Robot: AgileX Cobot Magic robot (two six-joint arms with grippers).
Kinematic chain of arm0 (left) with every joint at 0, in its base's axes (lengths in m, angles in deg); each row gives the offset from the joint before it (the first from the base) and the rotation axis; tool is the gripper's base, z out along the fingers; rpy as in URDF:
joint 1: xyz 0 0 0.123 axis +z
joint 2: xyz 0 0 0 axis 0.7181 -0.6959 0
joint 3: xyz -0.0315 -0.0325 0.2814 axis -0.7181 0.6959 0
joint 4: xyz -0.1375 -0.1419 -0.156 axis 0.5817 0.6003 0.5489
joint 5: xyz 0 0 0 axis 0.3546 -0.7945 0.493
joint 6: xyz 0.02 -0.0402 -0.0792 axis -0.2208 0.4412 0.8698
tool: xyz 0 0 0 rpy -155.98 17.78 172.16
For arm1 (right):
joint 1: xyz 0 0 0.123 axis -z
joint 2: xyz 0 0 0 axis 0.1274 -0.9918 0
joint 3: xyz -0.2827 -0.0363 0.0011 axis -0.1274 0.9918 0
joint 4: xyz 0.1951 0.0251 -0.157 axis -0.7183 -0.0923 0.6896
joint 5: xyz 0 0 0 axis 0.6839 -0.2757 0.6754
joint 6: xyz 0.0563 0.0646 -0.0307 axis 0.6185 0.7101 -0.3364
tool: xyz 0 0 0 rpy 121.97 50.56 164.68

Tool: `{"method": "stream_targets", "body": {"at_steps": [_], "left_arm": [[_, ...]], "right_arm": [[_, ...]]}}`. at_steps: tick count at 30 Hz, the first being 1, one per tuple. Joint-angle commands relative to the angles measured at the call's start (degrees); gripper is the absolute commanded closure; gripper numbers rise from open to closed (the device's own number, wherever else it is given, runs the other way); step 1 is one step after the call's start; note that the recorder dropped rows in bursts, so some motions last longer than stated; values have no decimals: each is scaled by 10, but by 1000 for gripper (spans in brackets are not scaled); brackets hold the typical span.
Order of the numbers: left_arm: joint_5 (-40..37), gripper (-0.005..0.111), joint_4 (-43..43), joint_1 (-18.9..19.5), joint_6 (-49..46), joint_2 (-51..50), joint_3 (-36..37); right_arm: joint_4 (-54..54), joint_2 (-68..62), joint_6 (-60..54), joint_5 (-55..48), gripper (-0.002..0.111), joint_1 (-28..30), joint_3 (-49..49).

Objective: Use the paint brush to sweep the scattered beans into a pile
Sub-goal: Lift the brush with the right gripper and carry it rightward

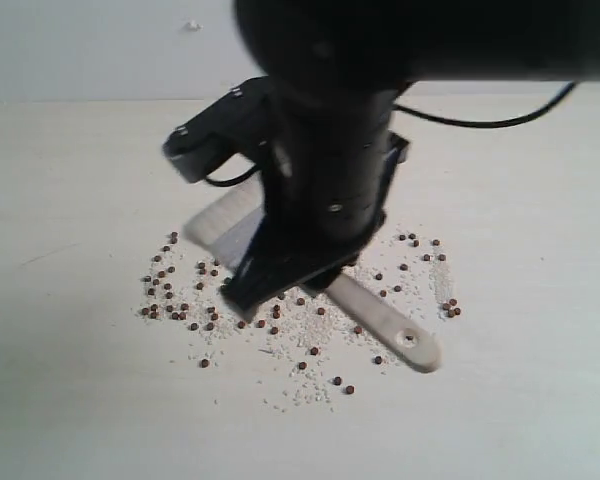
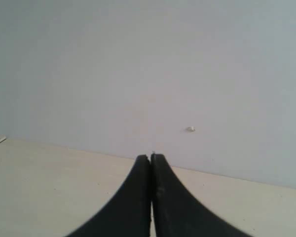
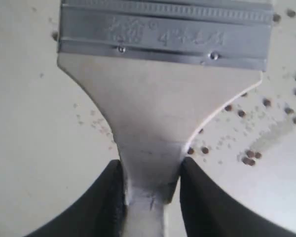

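Pale cream tabletop (image 1: 70, 400) under everything, plain wall (image 2: 138, 59) behind. Black right arm (image 1: 330, 150) hanging over the middle of it, wrist pitched steeply down. Right gripper (image 3: 150, 185) about half spread and clamped on the narrow neck of the paint brush (image 3: 163, 98), a jaw pressed to each edge of the handle just behind the flare toward the silver ferrule. Held well above the table and slantwise across the scatter in the exterior view, bristles toward the far left, holed handle end toward the near right. Probably light, stiff in the handle, soft and springy at the bristles; smooth-finished, so apt to twist in a loose pinch. Best taken right there at the neck, close to the ferrule, for control of the wide head. Left gripper (image 2: 151, 165) unseen from the exterior camera, pressed fully together on nothing, aimed at the wall. Beans (image 1: 180, 295) strewn loose all round the brush among white grains, apt to roll; no pile gathered yet.
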Motion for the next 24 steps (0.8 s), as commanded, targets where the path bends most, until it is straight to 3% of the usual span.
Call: {"method": "stream_targets", "body": {"at_steps": [1,6,15,20,24], "left_arm": [[0,107,-1,1,2,4,1],[0,107,-1,1,2,4,1],[0,107,-1,1,2,4,1],[9,107,-20,1,5,4,-4],[70,107,-8,1,23,4,-4]], "right_arm": [[-9,103,-39,11,108,53,79],[-15,201,-71,0,108,102,144],[-98,212,-170,-4,108,112,174],[-98,212,-213,-4,108,183,174],[-98,212,-232,-1,108,226,172]]}}
